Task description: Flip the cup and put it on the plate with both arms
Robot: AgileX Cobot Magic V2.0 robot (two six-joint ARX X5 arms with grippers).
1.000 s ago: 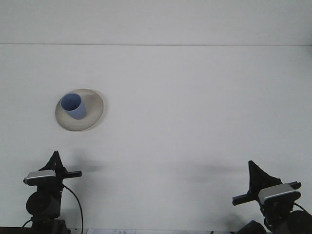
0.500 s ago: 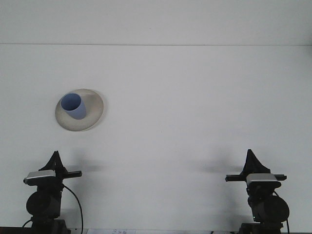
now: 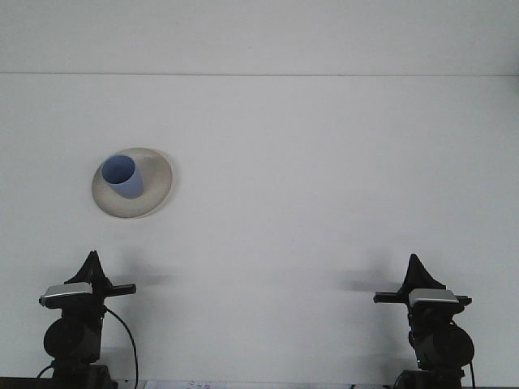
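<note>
A blue cup [image 3: 122,176] stands upright, mouth up, on a beige plate [image 3: 154,194] at the left of the white table. My left gripper [image 3: 92,263] sits low at the front left, well in front of the plate, its tip pointing level toward the far edge. My right gripper [image 3: 416,267] sits low at the front right, far from the cup. Both grippers appear as a single black point, with nothing held.
The white table [image 3: 308,178] runs back to a far edge near the top of the view. A black cable [image 3: 126,340] hangs beside the left arm at the front edge.
The right arm has swung from a tilted pose at the far right to a straight one slightly further left. The left arm, cup and plate have not moved.
</note>
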